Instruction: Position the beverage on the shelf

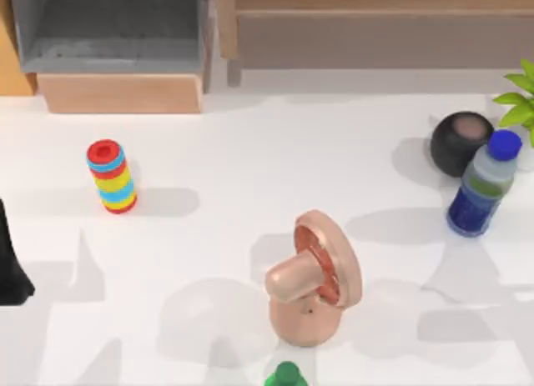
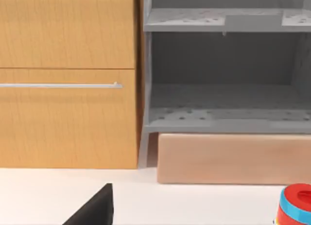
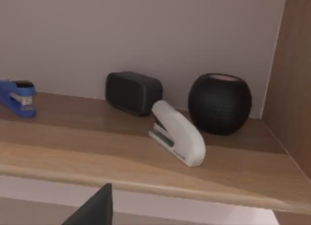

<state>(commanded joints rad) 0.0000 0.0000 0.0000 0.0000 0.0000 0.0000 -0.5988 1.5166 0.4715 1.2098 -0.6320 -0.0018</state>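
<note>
Beverage bottle [image 1: 481, 186] stands on the table [image 1: 250, 169] at the top view's right side, blue cap up, long axis near vertical with a slight lean — just beside a dark round speaker [image 1: 460, 142]. No hold on it yet.

Our left arm [image 1: 12, 261] sits at the table's left edge, well apart from the bottle; we cannot tell the state of its jaws. Its wrist camera faces the grey shelf unit [image 2: 223, 74] and wooden cabinet [image 2: 68, 79], with the striped ring stack [image 1: 112, 176] near.

Our right arm's wrist camera looks at a wooden shelf [image 3: 146, 157] holding a white stapler [image 3: 177, 133], a blue stapler [image 3: 18, 98] and two dark speakers; jaw state — cannot tell.

We judge the right arm nearer, by side; the reach comes first.
</note>
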